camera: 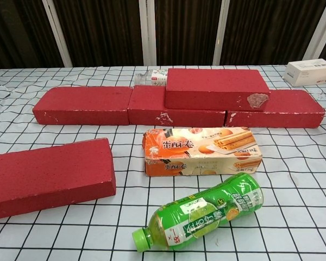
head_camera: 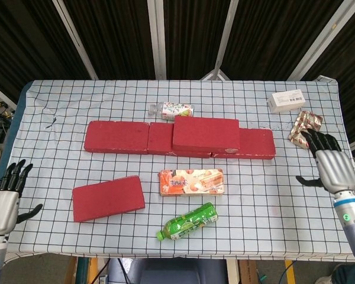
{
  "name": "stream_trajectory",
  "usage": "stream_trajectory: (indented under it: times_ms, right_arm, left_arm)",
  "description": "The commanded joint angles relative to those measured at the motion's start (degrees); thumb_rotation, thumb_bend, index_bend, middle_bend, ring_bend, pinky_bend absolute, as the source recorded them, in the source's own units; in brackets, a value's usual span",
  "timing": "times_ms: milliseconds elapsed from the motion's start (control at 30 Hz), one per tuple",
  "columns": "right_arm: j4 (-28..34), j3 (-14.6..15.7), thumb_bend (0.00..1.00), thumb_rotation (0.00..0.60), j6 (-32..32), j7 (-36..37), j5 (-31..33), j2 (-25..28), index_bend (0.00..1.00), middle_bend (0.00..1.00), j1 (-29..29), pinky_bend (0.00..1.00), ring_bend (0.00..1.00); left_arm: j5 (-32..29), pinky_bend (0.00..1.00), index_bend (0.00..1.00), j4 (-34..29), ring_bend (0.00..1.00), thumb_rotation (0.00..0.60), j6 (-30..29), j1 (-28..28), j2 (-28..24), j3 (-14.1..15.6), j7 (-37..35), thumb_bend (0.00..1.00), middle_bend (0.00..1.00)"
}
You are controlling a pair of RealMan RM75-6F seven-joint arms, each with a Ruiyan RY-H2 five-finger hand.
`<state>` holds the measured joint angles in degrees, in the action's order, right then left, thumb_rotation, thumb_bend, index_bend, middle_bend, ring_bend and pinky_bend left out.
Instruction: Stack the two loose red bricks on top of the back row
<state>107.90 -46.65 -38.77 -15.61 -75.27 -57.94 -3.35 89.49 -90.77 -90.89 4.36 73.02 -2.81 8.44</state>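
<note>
Three red bricks make the back row (head_camera: 136,138) mid-frame, and one stacked red brick (head_camera: 206,132) sits on its right half. The other loose red brick (head_camera: 108,198) lies alone at lower left on the checked surface (head_camera: 59,112). One snack box (camera: 202,150) has Chinese writing I can't read, plus one green bottle (camera: 201,213). Left robot hand (head_camera: 4,202) and right robot hand (head_camera: 331,165) hang at the frame edges, fingers spread, holding nothing.

head view high overhead, chest view low, close
</note>
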Motion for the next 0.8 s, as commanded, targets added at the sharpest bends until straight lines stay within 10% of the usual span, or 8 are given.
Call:
stream_trajectory:
  times_ms: [33, 400, 800]
  right_arm:
    - [-0.1, 10.5, 0.22, 0.6, -9.8, 11.6, -15.2, 2.6, 0.0, 0.0, -7.5, 0.0, 0.0]
    - [-3.2, 24.3, 0.22, 0.6, -26.8, 16.2, -22.0, 1.0, 0.0, 0.0, -10.8, 0.0, 0.0]
    - [-1.7, 29.4, 0.22, 0.6, -31.1, 13.6, -17.4, 2.7, 0.0, 0.0, -8.0, 0.0, 0.0]
  left_arm:
    - [1.3, 0.23, 0.0, 1.1, 0.0, 0.6, 0.8, 1.3, 2.4, 0.0, -4.1, 0.0, 0.0]
    - [-5.0, 0.15, 0.0, -15.3, 0.0, 0.6, 18.4, 8.1, -8.3, 1.0, -3.1, 0.0, 0.0]
    - [-23.7, 0.02, 0.0, -32.3, 0.0, 0.6, 28.2, 16.2, -13.3, 0.1, 16.6, 0.0, 0.0]
